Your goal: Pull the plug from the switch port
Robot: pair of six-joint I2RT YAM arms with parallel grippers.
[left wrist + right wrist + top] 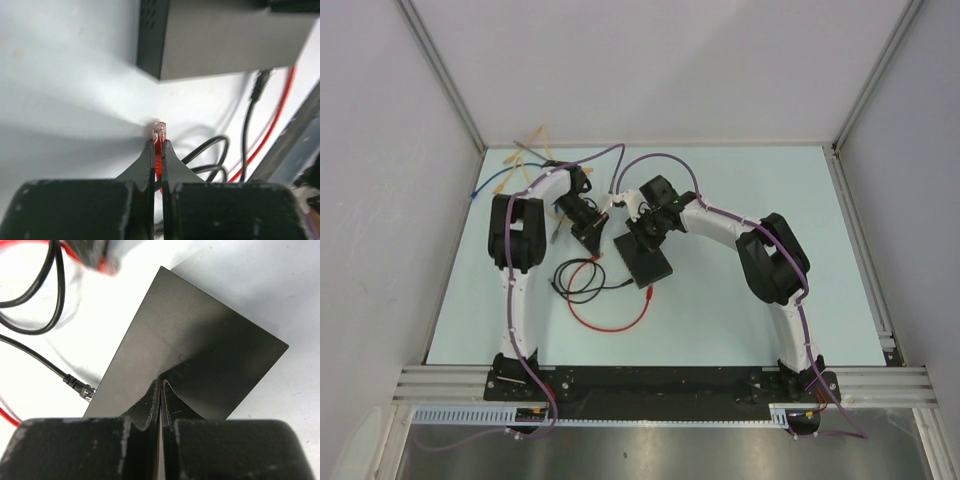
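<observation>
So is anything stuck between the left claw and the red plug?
No, nothing. The left gripper is shut right on the plug. The plug is out of the black box, with only bare table between them.

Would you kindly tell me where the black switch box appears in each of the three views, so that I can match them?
Top external: the box lies at the middle of the picture.
Left wrist: it sits along the top edge, right of centre.
Right wrist: it fills the middle as a slanted dark slab.
Shared landmark: the red cable.
</observation>
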